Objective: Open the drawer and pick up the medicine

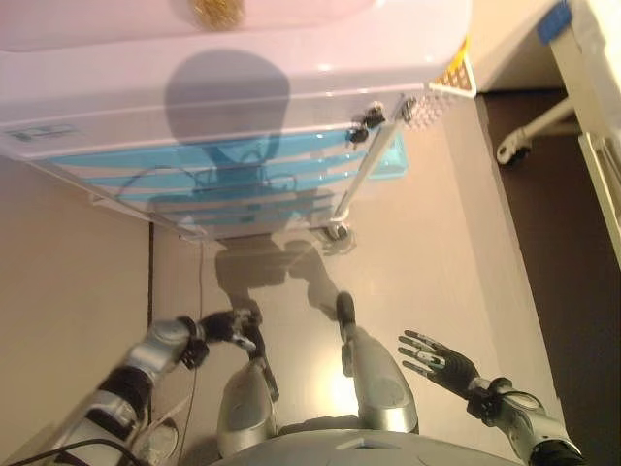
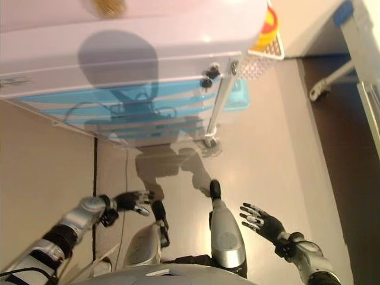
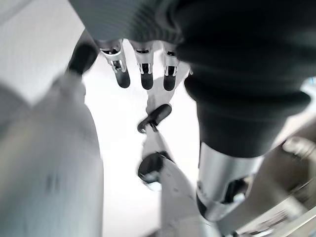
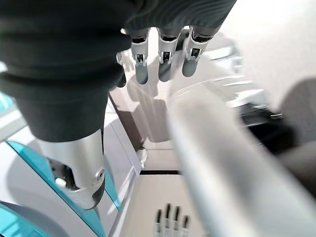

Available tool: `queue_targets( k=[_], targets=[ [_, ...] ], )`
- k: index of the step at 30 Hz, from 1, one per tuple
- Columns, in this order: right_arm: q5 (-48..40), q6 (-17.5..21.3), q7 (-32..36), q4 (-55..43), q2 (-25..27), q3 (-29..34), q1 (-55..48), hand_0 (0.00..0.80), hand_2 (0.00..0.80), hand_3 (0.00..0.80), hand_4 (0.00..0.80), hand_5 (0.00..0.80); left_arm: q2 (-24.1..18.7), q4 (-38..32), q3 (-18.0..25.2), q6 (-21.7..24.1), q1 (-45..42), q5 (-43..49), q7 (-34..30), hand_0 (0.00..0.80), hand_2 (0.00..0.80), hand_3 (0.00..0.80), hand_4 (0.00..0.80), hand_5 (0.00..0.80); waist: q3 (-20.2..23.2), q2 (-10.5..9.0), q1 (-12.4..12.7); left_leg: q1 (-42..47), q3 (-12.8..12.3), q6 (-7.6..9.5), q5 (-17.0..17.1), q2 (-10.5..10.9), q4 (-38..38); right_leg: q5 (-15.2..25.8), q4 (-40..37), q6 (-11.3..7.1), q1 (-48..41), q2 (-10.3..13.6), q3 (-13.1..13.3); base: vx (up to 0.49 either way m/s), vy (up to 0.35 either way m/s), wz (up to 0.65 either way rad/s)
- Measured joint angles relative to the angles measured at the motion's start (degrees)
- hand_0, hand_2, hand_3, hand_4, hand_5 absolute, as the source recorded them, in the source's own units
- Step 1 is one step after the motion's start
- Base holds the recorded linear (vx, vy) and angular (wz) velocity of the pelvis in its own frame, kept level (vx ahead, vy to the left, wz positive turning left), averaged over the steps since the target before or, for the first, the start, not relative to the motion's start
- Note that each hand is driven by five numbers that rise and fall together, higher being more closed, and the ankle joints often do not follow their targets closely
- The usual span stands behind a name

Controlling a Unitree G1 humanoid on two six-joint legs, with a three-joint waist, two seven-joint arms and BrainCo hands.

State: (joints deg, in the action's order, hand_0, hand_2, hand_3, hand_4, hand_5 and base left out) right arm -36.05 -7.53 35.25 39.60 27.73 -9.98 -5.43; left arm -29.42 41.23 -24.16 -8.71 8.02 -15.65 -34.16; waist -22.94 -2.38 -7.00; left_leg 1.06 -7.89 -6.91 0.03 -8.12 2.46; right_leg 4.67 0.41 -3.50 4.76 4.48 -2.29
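A white wheeled cabinet (image 1: 243, 87) stands in front of me, with a stack of translucent blue drawers (image 1: 223, 175) that all look shut. No medicine shows in any view. My left hand (image 1: 233, 330) hangs low at the lower left, well short of the drawers, with its fingers (image 3: 143, 69) relaxed and empty. My right hand (image 1: 437, 357) is at the lower right, fingers spread and empty, also far from the cabinet. In the right wrist view its fingers (image 4: 165, 59) are straight, and a blue drawer front (image 4: 29, 153) shows beside it.
A small golden object (image 1: 215, 12) lies on the cabinet's top. A mesh basket with something yellow (image 1: 448, 80) hangs at its right end, and a caster (image 1: 337, 231) shows below. A white frame on a caster (image 1: 514, 148) stands on dark floor at the right.
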Motion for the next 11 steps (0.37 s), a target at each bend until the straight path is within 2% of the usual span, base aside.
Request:
queue_targets(
  k=[4,11],
  targets=[
    [1.86,-3.92,-1.34,1.07,-2.45,-0.44,-0.06,0.0,0.0,0.0,0.0,0.0,5.52,4.21,2.61,0.15,-6.62,-3.13,0.63,0.0,0.0,0.0,0.0,0.0,6.96,0.78,1.79,2.12,0.94,-0.07,0.32,-0.06,-2.09,-0.08,-2.54,-0.07,-3.09,-0.13,-1.15,0.064,-0.065,0.15],
    [5.66,-6.47,-1.94,7.84,-5.8,-2.8,1.08,0.0,0.0,0.0,0.0,0.0,9.93,9.18,6.19,2.62,-10.97,-9.84,1.05,0.0,0.0,0.0,0.0,0.0,13.82,1.89,5.26,3.24,3.57,0.36,1.22,0.0,-4.29,-0.29,-4.69,-0.41,-5.8,-0.1,-3.46,0.037,0.01,0.2]
  ],
)
